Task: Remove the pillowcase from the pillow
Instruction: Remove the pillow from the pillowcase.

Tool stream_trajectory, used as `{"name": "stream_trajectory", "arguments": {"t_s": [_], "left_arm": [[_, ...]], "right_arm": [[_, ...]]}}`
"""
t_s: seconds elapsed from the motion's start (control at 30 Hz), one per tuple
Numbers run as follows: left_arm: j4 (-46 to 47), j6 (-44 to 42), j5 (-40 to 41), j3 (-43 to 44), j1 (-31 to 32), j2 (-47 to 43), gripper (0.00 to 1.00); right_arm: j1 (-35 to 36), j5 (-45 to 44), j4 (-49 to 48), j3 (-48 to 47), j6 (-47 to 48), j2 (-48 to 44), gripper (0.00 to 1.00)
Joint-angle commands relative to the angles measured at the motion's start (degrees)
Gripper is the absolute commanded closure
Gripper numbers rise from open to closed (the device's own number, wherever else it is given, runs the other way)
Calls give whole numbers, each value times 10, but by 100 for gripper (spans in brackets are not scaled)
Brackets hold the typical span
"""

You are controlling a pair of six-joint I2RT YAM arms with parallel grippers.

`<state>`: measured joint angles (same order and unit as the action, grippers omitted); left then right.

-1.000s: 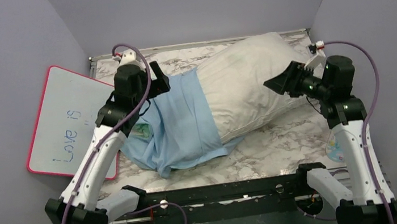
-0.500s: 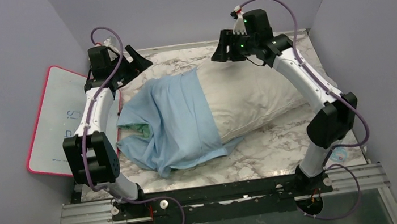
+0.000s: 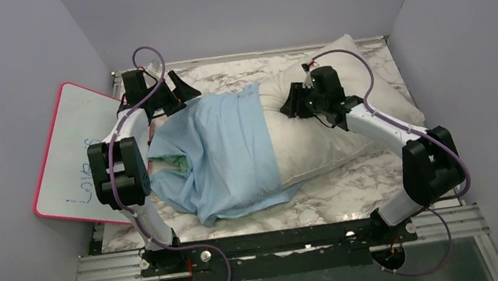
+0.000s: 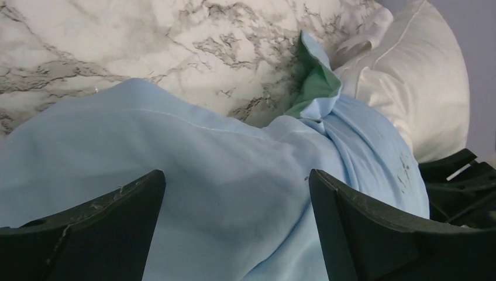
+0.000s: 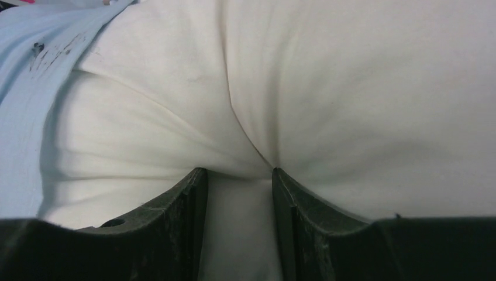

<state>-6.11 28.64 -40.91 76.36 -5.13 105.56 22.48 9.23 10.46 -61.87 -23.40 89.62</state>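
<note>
Change since the frame before lies mostly with the right arm point(image 3: 380, 124): it has dropped from high over the far edge onto the pillow point(image 3: 345, 129), at upper centre of the top view. The pillow's far right corner now stands higher in the frame. The left arm point(image 3: 123, 131) has sunk slightly at upper left, beside the whiteboard point(image 3: 70, 162). The pillowcase point(image 3: 226, 150) lies much as it did.

The right jaws have narrowed and grip a fold of the pillow's white cloth, which puckers into creases between the fingers point(image 5: 187, 222) in the right wrist view. The left jaws stand wide open over the far left edge of the pillowcase. They hold nothing; whether they touch the blue cloth under them I cannot tell.

The pillowcase covers the left half of the pillow, blue face up, with green showing at its left fold. The bare white right half lies on the marbled surface point(image 3: 339, 194).
</note>
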Motion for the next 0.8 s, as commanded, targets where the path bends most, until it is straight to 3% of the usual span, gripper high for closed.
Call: {"name": "stream_trajectory", "arguments": {"t_s": [0.0,0.17,0.27,0.37,0.5,0.57,0.67,0.77], "left_arm": [[89,-17,-78,-6,-8,-19,4],[-23,-116,-144,75,-9,33,3],[-35,-136,-192,82,-9,58,1],[-22,-128,-205,83,-9,70,1],[-147,-201,-183,108,-10,78,9],[-173,-213,-179,92,-15,68,24],[-189,-209,-154,57,-26,41,66],[-192,-199,-99,22,-49,1,94]], "right_arm": [[-2,-51,102,120,-30,54,52],[-2,-48,80,165,-44,45,53],[-2,-42,78,172,-46,43,53],[-2,-36,78,173,-46,41,53],[-2,-41,88,165,-43,37,53],[-2,-47,92,159,-42,35,53],[-2,-76,112,141,-57,42,53],[-2,-108,138,127,-72,51,53]]}}
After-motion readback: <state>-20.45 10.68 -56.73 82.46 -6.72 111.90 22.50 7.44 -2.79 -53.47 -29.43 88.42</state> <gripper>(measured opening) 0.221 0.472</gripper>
